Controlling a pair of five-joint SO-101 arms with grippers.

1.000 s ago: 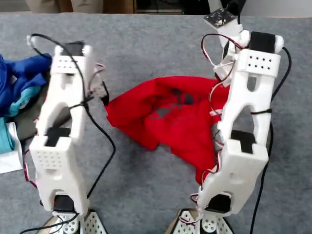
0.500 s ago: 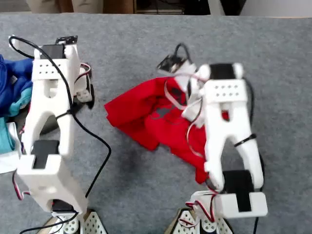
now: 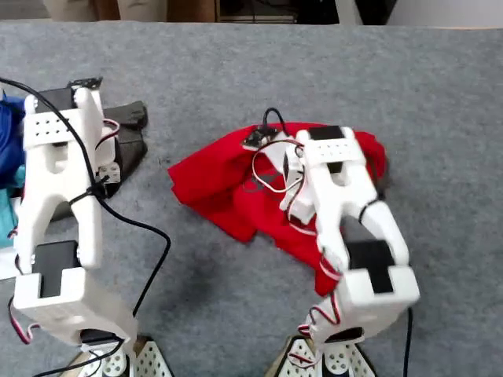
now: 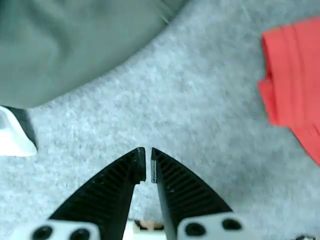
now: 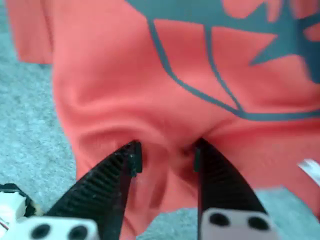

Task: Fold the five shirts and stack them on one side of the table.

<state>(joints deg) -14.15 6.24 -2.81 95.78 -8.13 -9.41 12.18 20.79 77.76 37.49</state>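
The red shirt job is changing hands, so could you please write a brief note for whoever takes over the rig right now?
Left end effector: shut, empty, over the bare table near the dark grey shirt.
Right end effector: open, fingers down on the red shirt, a ridge of cloth between them.
Things: red shirt crumpled mid-table; blue cloth at the table edge on the left arm's side, partly hidden.
Done: no finished stack visible.
Left: fold the red shirt, probably the grey one too, then stack.
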